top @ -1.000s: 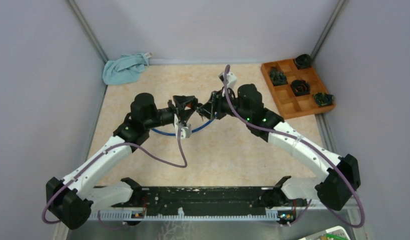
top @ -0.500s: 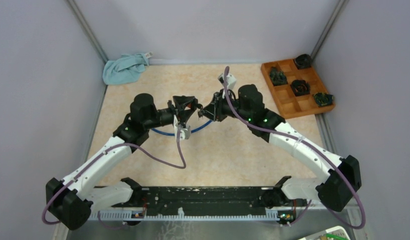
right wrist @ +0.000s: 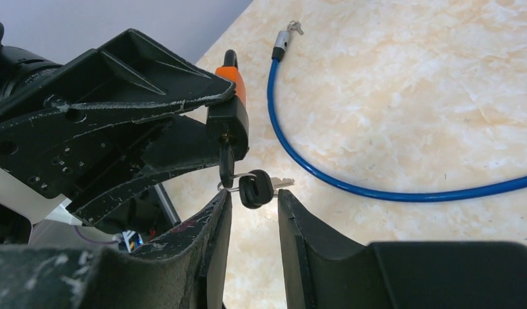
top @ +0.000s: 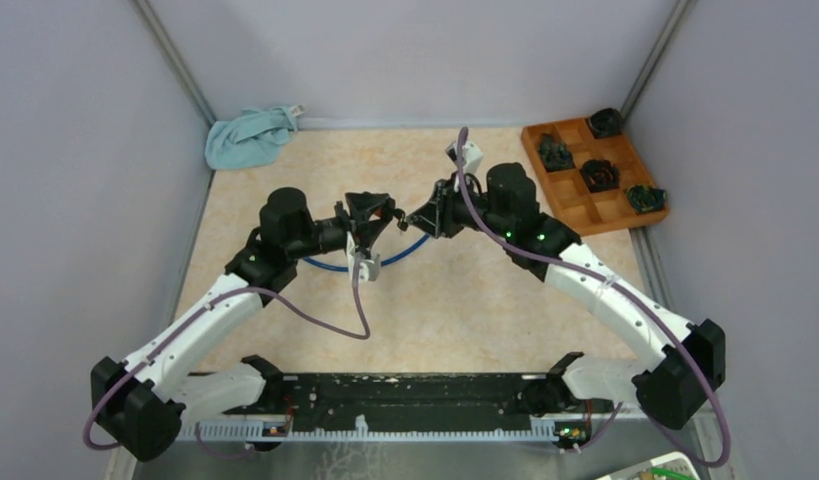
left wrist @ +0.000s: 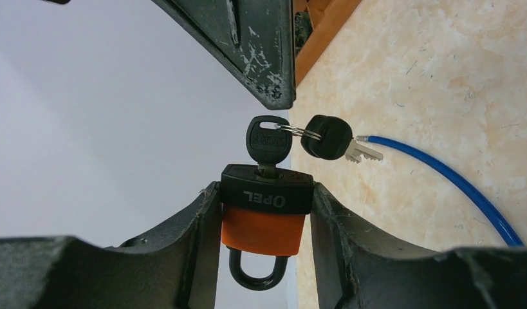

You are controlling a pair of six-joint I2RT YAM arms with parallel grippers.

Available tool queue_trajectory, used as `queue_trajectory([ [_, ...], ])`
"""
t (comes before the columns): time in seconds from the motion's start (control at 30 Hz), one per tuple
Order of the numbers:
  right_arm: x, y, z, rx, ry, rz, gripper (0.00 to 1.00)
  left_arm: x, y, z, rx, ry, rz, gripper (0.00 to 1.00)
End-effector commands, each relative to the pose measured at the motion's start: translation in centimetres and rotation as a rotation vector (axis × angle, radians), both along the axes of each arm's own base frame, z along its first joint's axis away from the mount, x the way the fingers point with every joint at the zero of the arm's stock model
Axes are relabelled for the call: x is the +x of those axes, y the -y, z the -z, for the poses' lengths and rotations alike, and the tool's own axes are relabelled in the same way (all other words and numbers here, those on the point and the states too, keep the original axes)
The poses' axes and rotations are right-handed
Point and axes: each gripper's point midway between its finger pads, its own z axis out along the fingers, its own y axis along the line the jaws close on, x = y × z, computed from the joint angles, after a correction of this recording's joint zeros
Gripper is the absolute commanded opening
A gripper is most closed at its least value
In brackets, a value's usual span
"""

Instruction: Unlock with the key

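Two pincers are raised over the worktop [top: 465,300], tips facing. Left pincer [left wrist: 266,193] is clamped on the orange padlock [left wrist: 264,222]; right pincer [right wrist: 254,196] is parted narrowly, nothing gripped. Blue cable [right wrist: 271,90] is laid on the worktop. Key [left wrist: 268,143] is seated in the padlock's keyhole, and spare key [left wrist: 328,137] is hung from its ring, just off the right pincer's tips.
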Motion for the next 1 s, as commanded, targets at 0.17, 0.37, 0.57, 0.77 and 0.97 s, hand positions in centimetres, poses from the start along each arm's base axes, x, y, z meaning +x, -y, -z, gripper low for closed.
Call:
queue_trajectory([
  [0.17, 0.1, -0.7, -4.8, 0.097, 0.081, -0.047, 0.33, -1.1, 0.1, -1.9, -0.03, 0.068, 0.041, 0.0],
  [0.37, -0.1, -1.2, -5.0, 0.119, 0.078, -0.079, 0.34, -1.0, 0.2, -1.6, -0.025, 0.064, 0.042, 0.0],
  [0.57, 0.1, -1.4, -4.9, 0.126, 0.078, -0.082, 0.29, -0.9, 0.2, -1.5, -0.024, 0.063, 0.039, 0.0],
  [0.77, 0.8, -2.3, -4.4, 0.124, 0.065, -0.098, 0.11, -0.8, 0.0, -1.7, -0.025, 0.068, 0.03, 0.0],
  [0.97, 1.1, -2.7, -4.3, 0.131, 0.061, -0.101, 0.1, -0.9, 0.0, -1.7, -0.022, 0.066, 0.032, 0.0],
])
